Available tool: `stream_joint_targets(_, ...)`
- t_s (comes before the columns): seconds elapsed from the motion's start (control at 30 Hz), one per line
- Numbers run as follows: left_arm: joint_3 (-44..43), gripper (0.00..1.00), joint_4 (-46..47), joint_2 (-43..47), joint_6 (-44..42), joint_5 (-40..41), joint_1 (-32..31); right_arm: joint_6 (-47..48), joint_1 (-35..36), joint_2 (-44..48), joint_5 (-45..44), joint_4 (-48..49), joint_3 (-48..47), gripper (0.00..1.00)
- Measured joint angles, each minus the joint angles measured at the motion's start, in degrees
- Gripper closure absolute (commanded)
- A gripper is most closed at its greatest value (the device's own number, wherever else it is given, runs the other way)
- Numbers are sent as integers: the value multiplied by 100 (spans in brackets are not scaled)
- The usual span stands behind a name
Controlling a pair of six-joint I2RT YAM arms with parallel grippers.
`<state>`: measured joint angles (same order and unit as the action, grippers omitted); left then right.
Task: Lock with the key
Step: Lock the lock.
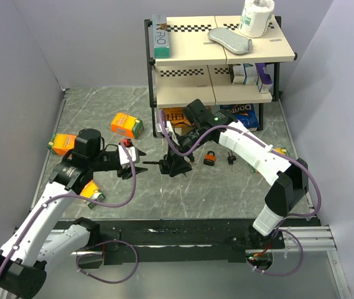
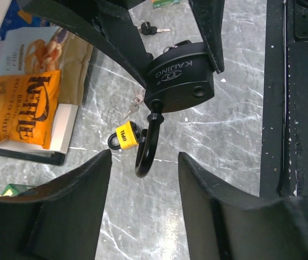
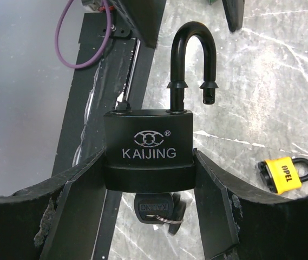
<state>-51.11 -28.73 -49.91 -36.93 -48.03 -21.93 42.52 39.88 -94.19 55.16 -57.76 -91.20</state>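
Within right end effector (image 3: 149, 162) — black padlock (image 3: 147, 143) clamped, shackle (image 3: 194, 32) open

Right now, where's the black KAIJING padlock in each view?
Top external: black padlock, picture centre.
Left wrist: black padlock, upper centre, shackle pointing down.
Right wrist: black padlock, centre, shackle open and pointing up.
Shared landmark: small yellow padlock, lying nearby in both wrist views.

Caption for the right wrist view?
Right gripper clamps black KAIJING padlock, shackle open, key at its base; yellow padlock beside.
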Motion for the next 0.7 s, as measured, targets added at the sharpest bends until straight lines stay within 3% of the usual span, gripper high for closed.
stream_joint_targets(0.33, 0, 59, 142, -372, 50, 446, -402, 85, 0, 0, 83, -164, 0, 100)
stream_joint_targets(0.57, 0, 63, 103, -448, -55, 682, -608, 85, 0, 0, 96, -203, 0, 100)
stream_joint_targets(0.7, 0, 73, 87, -448, -103, 758, -647, 81, 0, 0, 98, -201, 0, 100)
